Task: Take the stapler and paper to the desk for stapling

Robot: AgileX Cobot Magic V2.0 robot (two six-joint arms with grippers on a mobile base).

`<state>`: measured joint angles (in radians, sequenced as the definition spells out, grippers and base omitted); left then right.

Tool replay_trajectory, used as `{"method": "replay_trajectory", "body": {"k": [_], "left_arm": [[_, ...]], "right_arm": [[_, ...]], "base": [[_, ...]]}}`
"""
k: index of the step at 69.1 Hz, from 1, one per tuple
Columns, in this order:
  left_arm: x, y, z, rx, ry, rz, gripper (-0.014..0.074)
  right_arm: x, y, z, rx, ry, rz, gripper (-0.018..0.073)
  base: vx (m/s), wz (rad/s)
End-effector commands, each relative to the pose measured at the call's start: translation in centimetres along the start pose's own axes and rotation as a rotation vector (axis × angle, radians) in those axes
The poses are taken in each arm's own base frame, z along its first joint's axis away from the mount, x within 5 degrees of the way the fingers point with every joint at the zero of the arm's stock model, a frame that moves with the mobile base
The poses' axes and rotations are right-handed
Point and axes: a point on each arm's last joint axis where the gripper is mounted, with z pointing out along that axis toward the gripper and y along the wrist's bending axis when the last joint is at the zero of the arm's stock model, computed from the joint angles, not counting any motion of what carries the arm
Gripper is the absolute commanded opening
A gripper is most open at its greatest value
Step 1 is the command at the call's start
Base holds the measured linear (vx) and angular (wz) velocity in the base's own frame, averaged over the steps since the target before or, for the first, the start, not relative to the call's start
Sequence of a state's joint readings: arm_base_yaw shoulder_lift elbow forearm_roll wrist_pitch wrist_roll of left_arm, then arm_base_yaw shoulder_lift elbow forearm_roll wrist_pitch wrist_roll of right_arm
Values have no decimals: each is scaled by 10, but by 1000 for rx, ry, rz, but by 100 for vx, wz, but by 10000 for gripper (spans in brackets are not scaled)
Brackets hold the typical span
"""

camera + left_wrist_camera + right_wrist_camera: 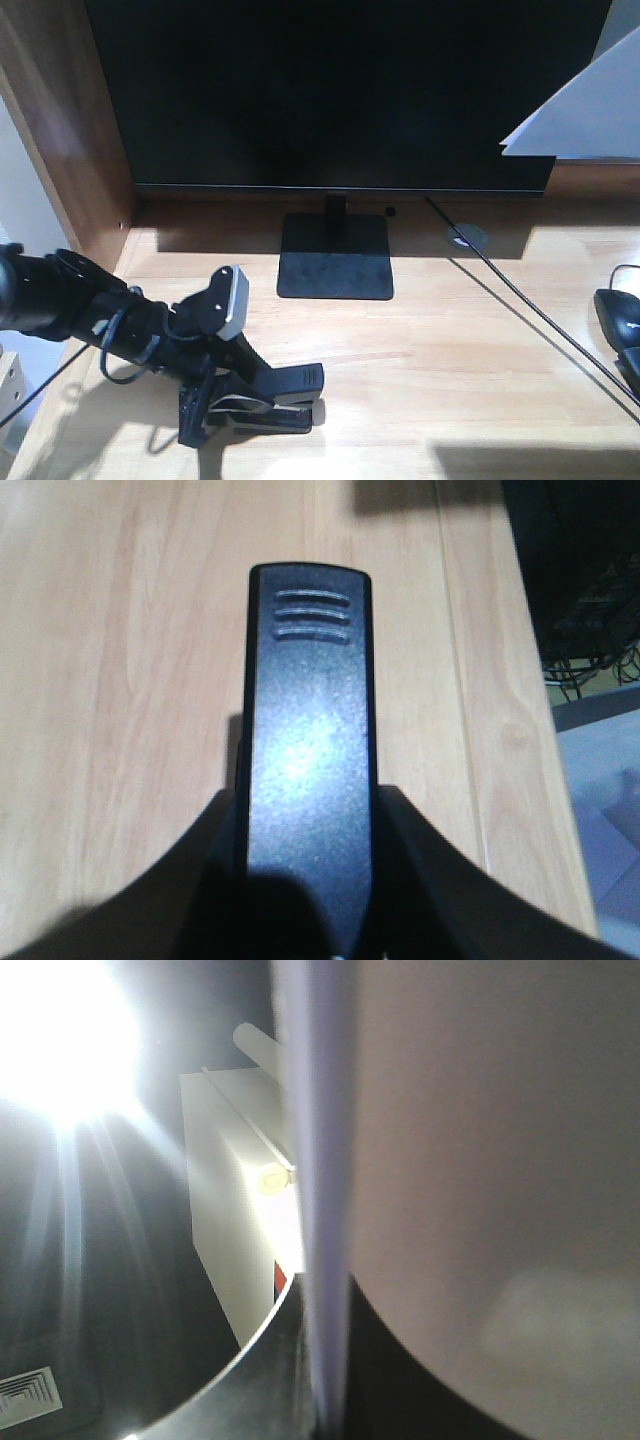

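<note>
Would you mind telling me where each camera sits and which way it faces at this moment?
Front view: over the near side of the desk, facing the monitor; left arm shows.
Left wrist view: behind the left tool, looking down on the stapler it grips; its fingers show.
Right wrist view: behind the right tool, looking up along the paper toward a ceiling light.
Shared: front and left wrist views both show stapler and desk.
</note>
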<state>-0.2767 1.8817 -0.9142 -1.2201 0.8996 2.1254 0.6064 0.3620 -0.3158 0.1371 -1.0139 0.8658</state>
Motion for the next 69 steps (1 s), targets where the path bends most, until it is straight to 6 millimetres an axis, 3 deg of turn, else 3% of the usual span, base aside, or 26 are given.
{"method": "replay_trajectory", "body": {"k": [1,21,31,39,58,69], "left_arm": [[-19,2,-4,-20,-89,15,-6],[-15,4,-1,-15,-74,8,10],[-15,4,-1,-18,-72,8,67],[-15,4,-1,-20,-71,8,165],[-14,5,-2,-24,-72,6,554],[-14,5,-2,-30,-68,5,674]], "right_arm": [[-3,6,5,-45,-20,-23,-6],[-3,6,5,-45,-20,-23,-6],[-3,6,5,-46,-20,-23,-6],[-3,6,5,-45,-20,-23,-6],[-3,6,5,-45,-20,-23,-6],[-3,6,5,-45,-20,-23,-6]], "base": [[0,0],[0,0],[0,0],[0,0],[0,0],[0,0]]}}
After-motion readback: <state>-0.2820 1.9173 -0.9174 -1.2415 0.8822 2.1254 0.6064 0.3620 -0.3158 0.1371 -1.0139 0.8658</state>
